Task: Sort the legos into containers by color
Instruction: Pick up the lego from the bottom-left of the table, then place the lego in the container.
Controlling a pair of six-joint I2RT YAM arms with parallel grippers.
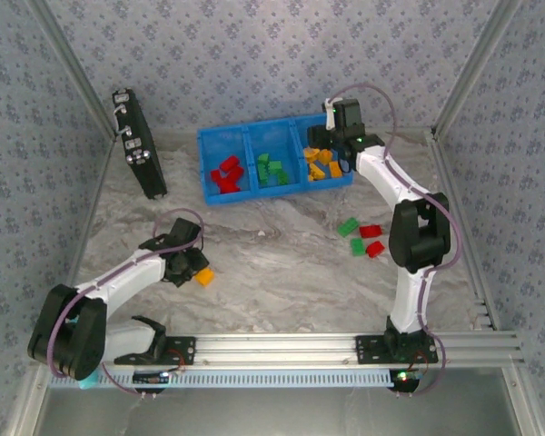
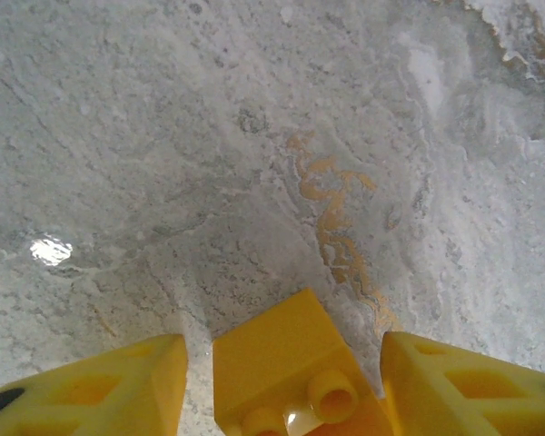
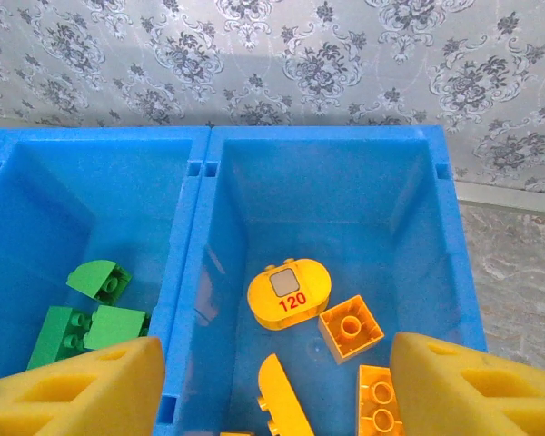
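Top view: sorted in the tray (image 1: 274,193) at the far edge of the table (image 1: 272,272): red bricks (image 1: 227,174) left, green bricks (image 1: 272,170) middle, orange bricks (image 1: 322,165) right. Loose bricks (image 1: 371,231) near the table's right edge: two green, two red. Left gripper (image 1: 198,270) towards the near-left corner, around an orange brick (image 1: 205,277).

Left wrist: brick touching the right finger (image 2: 463,386), slight gap at the other; clamped or not, cannot tell.

Right wrist: right gripper (image 3: 274,372) part open, empty, above the orange compartment (image 3: 345,209).

Judged mostly done; five bricks to go.

Glossy plastic legos (image 3: 289,292) sit in a smooth plastic tray (image 3: 195,227).
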